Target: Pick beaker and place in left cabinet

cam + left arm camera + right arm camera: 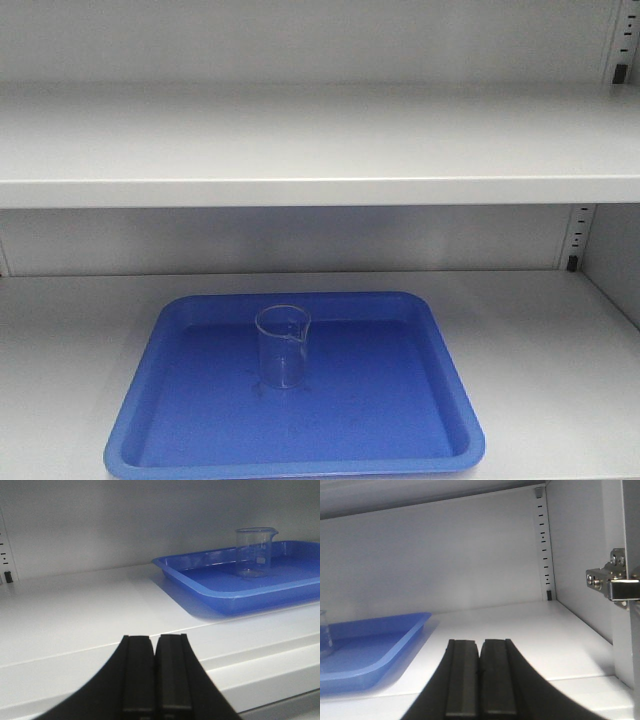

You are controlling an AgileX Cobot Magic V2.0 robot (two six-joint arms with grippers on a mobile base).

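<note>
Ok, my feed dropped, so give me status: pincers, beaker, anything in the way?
Left pincer shut, empty. Right pincer shut, empty. Small clear glass beaker upright in blue rectangular tray on pale grey cabinet shelf. Nothing in the way.

Only the two claws of the robot are visible, each at the bottom centre of its wrist view. The left claw (154, 680) is matte black. It has two flat rectangular fingers (136, 677) lying side by side with only a thin dark seam between them, and the outer edges curve outward toward the lower corners. The right claw (480, 682) has the same form: black, two flat pads (495, 680), a narrow seam, and flaring curved sides. No cables, screws or markings are visible on them.
</note>
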